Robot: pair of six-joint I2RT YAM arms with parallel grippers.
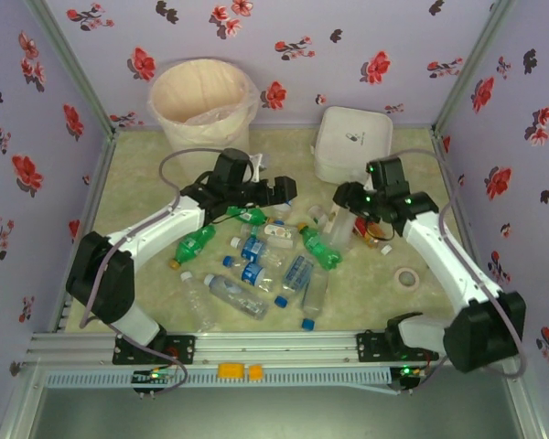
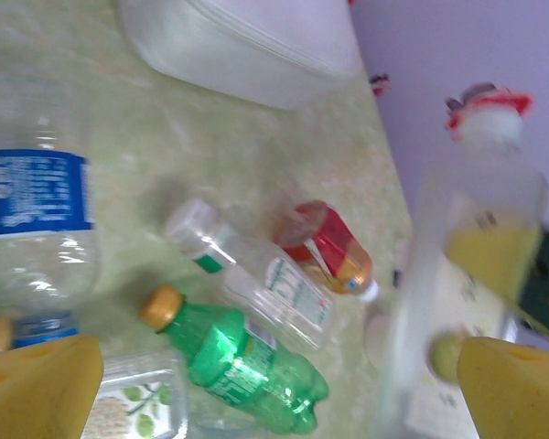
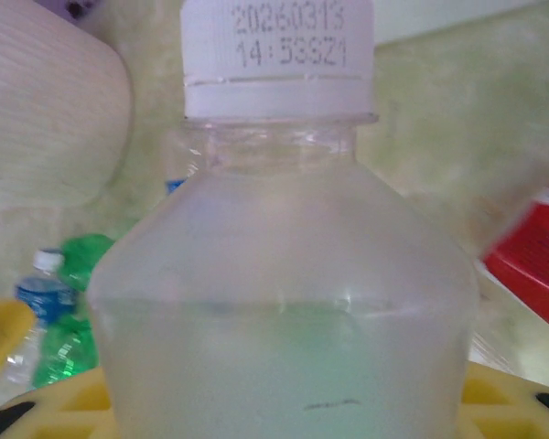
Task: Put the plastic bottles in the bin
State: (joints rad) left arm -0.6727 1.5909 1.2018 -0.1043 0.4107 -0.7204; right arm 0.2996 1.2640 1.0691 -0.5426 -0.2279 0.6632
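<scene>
My right gripper (image 1: 345,203) is shut on a clear plastic bottle (image 3: 284,302) with a white cap; it is held up above the right edge of the pile (image 1: 340,229). My left gripper (image 1: 285,192) hovers open above the pile's far side, its yellow fingertips (image 2: 37,384) wide apart over a green bottle (image 2: 242,361). Beside that lie a clear bottle (image 2: 252,279), a red-label bottle (image 2: 334,245) and a blue-label bottle (image 2: 37,210). Several more crushed bottles (image 1: 256,270) are scattered mid-table. The cream bin (image 1: 201,96) with its pink liner stands at the back left.
A flat white lidded box (image 1: 350,144) sits at the back right, close behind both grippers. A roll of tape (image 1: 405,277) lies to the right of the pile, and blue-capped bottles lie near the front. Flowered walls enclose the table.
</scene>
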